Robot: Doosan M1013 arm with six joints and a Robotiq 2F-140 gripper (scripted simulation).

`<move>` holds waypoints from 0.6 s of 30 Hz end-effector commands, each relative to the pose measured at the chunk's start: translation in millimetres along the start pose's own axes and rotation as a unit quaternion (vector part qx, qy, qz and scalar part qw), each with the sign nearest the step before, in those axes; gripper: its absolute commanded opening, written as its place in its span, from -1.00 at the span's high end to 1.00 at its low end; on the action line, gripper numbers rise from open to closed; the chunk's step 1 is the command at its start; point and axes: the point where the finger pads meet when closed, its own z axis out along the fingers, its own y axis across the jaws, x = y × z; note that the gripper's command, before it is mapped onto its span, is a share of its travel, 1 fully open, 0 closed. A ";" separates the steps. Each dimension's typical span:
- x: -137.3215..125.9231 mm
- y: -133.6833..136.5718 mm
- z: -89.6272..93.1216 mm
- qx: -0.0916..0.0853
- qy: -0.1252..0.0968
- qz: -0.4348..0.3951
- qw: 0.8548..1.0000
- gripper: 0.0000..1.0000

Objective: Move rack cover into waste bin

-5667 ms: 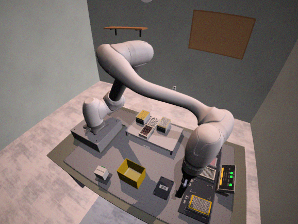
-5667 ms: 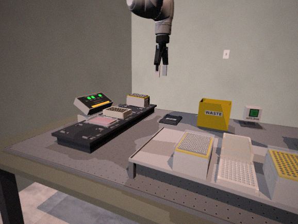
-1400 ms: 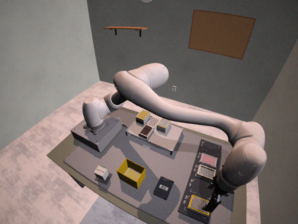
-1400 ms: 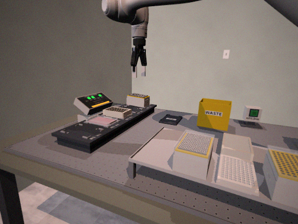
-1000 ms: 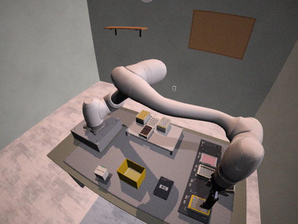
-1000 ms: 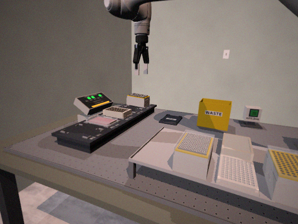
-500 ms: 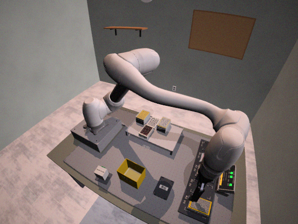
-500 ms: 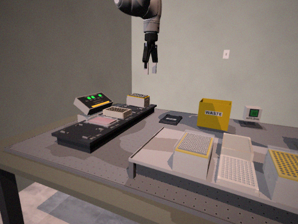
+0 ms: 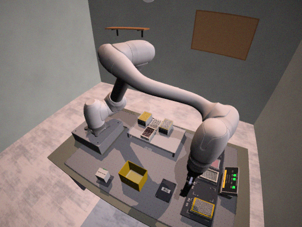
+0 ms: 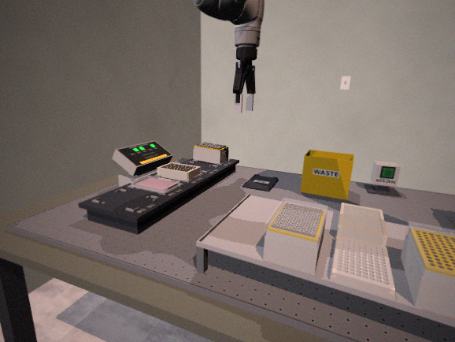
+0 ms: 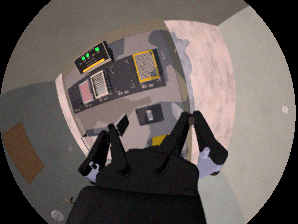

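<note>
Jaws apart with nothing between them; gripper (image 10: 243, 103) hangs high over the table, fingers pointing down, above the gap between the deck (image 9: 206, 194) and the RG nest (image 9: 166, 190). In the top view the D5 rack (image 9: 202, 207) sits at 5 o'clock from the gripper, on the deck's near end, its yellow-rimmed top uncovered so far as the frames show. The bin (image 9: 132, 175) stands at 9 o'clock, well apart, upright; the RESUME key (image 9: 102, 174) lies beyond it.
</note>
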 end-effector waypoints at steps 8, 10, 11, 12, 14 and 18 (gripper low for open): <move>-13.7 13.2 -1.8 0.000 0.000 0.000 1.000 -0.54; -13.7 13.2 -1.8 0.000 0.000 0.000 1.000 -0.54; -13.6 18.2 -1.8 0.000 0.000 0.000 1.000 -0.54; -13.5 22.0 -1.8 0.000 0.000 0.000 1.000 -0.54; -13.5 22.0 -1.8 0.000 0.000 0.000 1.000 -0.54; 6.5 21.5 -1.8 0.000 0.000 0.000 1.000 -0.54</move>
